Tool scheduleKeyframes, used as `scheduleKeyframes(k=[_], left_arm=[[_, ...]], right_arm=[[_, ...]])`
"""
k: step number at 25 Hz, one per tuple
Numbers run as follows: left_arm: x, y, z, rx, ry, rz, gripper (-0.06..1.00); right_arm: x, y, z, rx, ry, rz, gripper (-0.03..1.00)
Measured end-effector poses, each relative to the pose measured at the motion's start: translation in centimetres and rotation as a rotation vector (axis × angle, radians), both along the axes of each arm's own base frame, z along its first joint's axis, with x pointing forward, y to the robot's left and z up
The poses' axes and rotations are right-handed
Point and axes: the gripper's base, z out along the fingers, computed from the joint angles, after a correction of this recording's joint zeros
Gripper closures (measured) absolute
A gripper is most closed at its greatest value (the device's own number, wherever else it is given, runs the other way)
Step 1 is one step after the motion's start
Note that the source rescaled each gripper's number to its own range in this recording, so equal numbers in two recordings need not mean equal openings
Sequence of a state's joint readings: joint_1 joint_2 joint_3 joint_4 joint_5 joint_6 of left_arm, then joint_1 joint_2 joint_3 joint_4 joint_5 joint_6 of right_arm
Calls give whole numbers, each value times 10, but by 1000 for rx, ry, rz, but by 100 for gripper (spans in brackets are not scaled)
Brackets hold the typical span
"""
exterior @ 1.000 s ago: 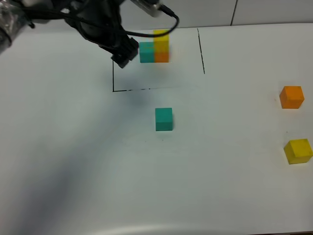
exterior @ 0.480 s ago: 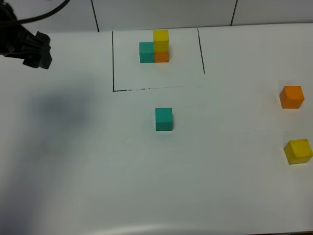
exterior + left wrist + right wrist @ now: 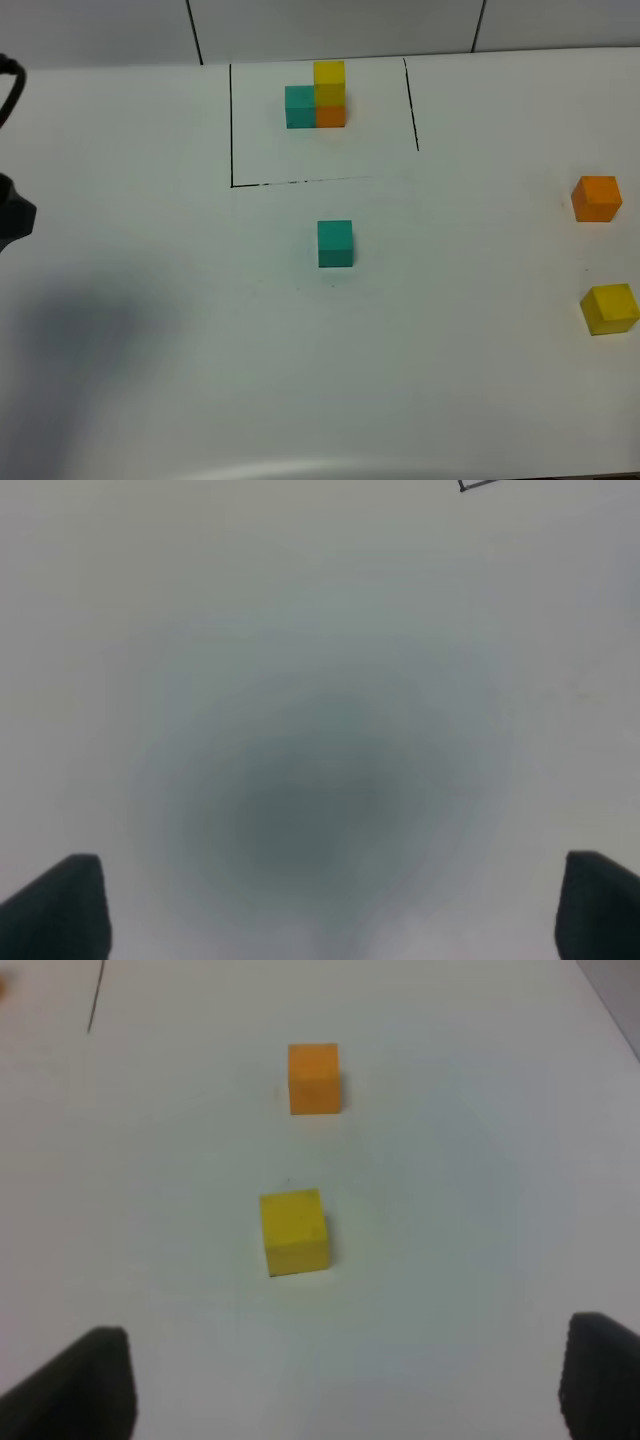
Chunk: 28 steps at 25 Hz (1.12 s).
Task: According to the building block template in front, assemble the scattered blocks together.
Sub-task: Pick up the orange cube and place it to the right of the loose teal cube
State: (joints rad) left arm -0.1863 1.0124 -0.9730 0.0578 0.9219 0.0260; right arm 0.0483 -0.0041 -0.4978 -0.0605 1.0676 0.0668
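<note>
Three loose cubes sit on the white desk (image 3: pixel 150 380). The teal cube (image 3: pixel 335 244) lies near the middle, just in front of the black outline (image 3: pixel 232 125) that frames the template (image 3: pixel 318 95), where teal joins orange and yellow is stacked on the orange. The orange cube (image 3: pixel 597 198) and the yellow cube (image 3: pixel 610 308) lie near each other at the right side, well apart from the teal one. Only a dark bit of the left arm (image 3: pixel 12 215) shows, at the left edge of the high view, well away from every cube. The left arm's jaws are spread wide and empty, fingertips (image 3: pixel 55 910) hanging over bare desk and a soft shadow (image 3: pixel 320 800). The right arm's jaws are spread too, gripping nothing, fingertips (image 3: pixel 70 1385) poised above the desk short of the yellow cube, with the orange cube beyond it.
</note>
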Motion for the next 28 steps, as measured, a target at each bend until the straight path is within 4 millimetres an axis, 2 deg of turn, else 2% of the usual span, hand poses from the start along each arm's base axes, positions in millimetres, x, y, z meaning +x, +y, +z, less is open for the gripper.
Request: scheduleKeyframes(k=[3,14,21,28], left_arm=[[-26,5,-1,-20,-44,16,6],[-95,14,-10,-102,-199,13,8],[-124,16,-38,-156,-219,4,11],[-152,19,-49,-189,-257,-8,13]], right_arm=[[0,0,0,1,0,0,24],[0,0,0,3,0,-2,24],[0,0,0,4,0,-2,24],[0,0,0,6,0,-3,24]])
